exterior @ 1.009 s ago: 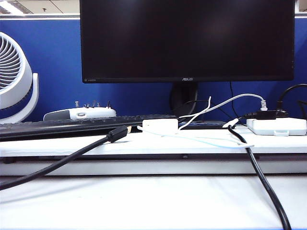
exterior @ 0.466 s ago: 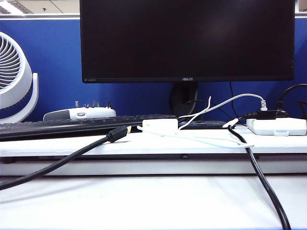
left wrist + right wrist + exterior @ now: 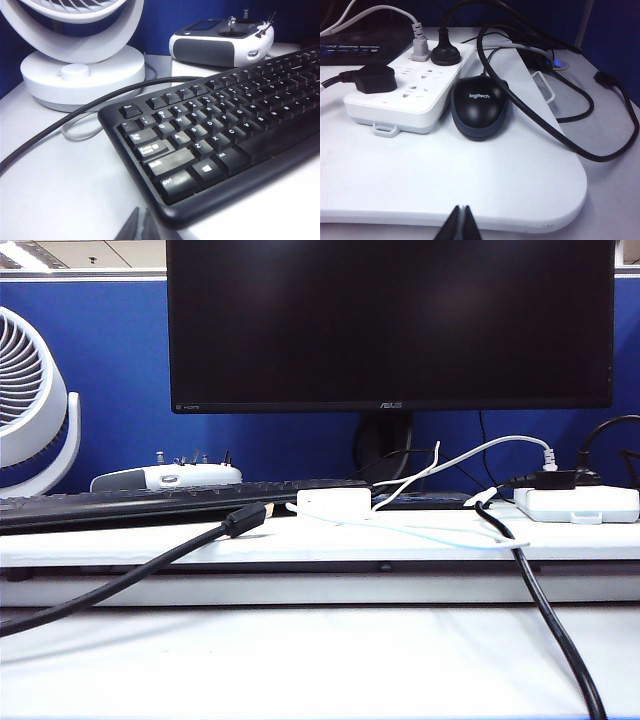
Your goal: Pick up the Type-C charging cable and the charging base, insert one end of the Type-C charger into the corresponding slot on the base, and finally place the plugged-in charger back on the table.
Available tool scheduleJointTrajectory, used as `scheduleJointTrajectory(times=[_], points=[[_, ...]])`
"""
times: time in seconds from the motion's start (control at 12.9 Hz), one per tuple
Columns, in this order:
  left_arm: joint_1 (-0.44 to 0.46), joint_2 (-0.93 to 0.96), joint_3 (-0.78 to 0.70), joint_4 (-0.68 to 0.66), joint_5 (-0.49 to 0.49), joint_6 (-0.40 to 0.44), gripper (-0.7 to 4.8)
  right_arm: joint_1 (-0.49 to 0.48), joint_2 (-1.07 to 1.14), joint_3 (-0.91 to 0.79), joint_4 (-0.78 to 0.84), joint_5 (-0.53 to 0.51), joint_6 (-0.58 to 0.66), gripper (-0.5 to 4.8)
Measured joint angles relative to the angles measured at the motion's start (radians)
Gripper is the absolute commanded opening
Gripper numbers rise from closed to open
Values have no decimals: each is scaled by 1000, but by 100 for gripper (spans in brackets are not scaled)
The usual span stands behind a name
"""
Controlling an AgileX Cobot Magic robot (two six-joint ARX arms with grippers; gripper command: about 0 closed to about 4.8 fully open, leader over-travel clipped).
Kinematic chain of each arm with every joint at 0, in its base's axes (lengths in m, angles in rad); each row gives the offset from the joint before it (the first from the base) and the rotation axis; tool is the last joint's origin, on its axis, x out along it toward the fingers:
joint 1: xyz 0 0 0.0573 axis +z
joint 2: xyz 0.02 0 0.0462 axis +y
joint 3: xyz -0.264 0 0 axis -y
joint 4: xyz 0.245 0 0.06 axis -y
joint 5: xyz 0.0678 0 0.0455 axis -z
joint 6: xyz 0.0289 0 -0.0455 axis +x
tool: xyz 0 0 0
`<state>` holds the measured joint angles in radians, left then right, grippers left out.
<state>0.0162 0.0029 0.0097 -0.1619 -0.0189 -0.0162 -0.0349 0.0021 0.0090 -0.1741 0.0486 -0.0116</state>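
Note:
The charging base (image 3: 335, 502), a small white block, rests on the raised white ledge (image 3: 130, 543) of the table (image 3: 300, 660), in front of the monitor stand. The thin white Type-C charging cable (image 3: 430, 532) trails from beside the base to the right along the ledge, and a loop of it rises behind. Neither arm shows in the exterior view. My left gripper (image 3: 142, 226) is shut and empty by the near corner of the black keyboard (image 3: 220, 130). My right gripper (image 3: 461, 220) is shut and empty at the ledge's front edge, facing a black mouse (image 3: 479, 107). Base and cable are out of both wrist views.
A thick black cable with a gold-tipped plug (image 3: 245, 518) crosses the ledge from the left. Another thick black cable (image 3: 545, 620) hangs over it at right. A white power strip (image 3: 578, 503) with plugs sits far right. Fan (image 3: 30, 405), remote controller (image 3: 165, 477) and monitor (image 3: 390, 325) stand behind.

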Motion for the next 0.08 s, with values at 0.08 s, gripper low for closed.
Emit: scheduleJointTrajectory(times=[0.08], points=[[0, 0, 0, 0, 0, 0, -5, 0, 0, 0, 0, 0, 0, -1]])
